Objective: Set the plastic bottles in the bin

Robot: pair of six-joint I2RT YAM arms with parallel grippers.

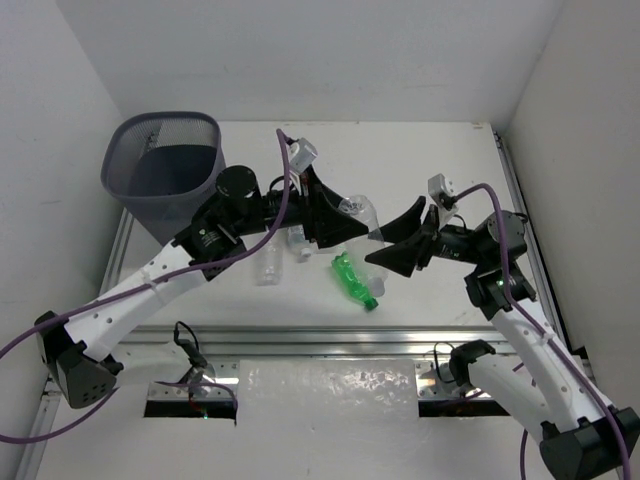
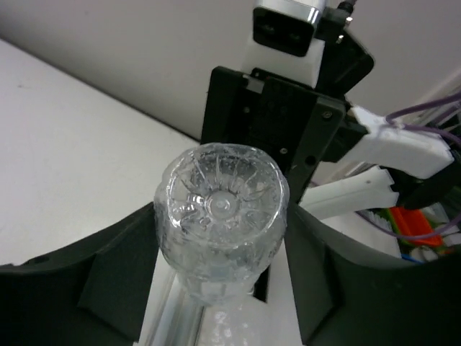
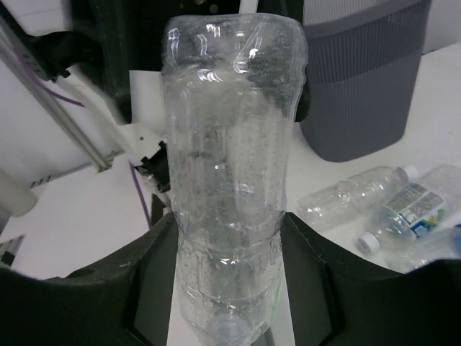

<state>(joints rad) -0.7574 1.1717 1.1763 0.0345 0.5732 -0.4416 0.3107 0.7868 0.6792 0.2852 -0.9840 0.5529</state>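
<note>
A clear plastic bottle (image 1: 362, 211) hangs in the air between my two grippers, above the middle of the table. My left gripper (image 1: 350, 222) is closed on its base end; in the left wrist view (image 2: 222, 220) the ribbed base (image 2: 220, 205) fills the gap between the jaws. My right gripper (image 1: 372, 248) is closed on its neck end; in the right wrist view (image 3: 229, 227) the bottle (image 3: 230, 130) touches both jaws. The dark mesh bin (image 1: 165, 170) stands at the back left, also seen in the right wrist view (image 3: 367, 79). A green bottle (image 1: 355, 280) lies below the grippers.
A clear bottle (image 1: 268, 265) (image 3: 349, 196) and a blue-labelled bottle (image 1: 300, 245) (image 3: 403, 210) lie on the table under the left arm. White walls close in the table at the back and both sides. A metal rail runs along the near edge.
</note>
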